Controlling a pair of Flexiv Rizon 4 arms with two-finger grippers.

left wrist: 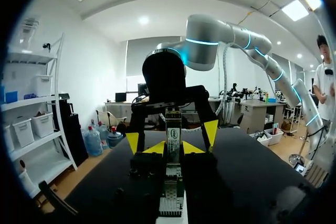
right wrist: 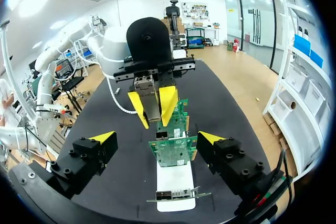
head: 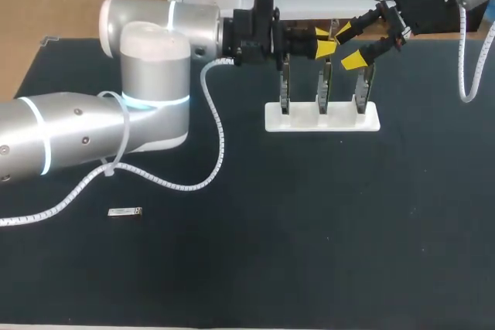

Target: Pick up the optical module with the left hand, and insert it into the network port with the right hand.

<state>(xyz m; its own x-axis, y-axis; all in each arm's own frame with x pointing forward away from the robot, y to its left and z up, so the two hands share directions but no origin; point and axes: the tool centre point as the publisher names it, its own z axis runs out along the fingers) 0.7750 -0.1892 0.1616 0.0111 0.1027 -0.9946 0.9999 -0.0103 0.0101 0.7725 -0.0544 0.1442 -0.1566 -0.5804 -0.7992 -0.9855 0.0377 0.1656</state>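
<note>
My left gripper (head: 325, 42) hangs above the middle card of the stand, shut on a slim metal optical module (left wrist: 173, 128) that sticks out beyond its yellow tips. In the right wrist view the same module (right wrist: 151, 106) shows between the left gripper's fingertips (right wrist: 168, 103). My right gripper (head: 349, 45) is open right at the module's end. Its fingertips (left wrist: 211, 131) stand on either side of the module without touching it. Three green network cards (right wrist: 173, 149) stand upright in a white stand (head: 322, 119), below both grippers.
A second small silver module (head: 124, 212) lies on the black table (head: 325, 237) at the front left. The left arm's white cable (head: 216, 137) loops over the table beside the arm's big elbow (head: 155, 83).
</note>
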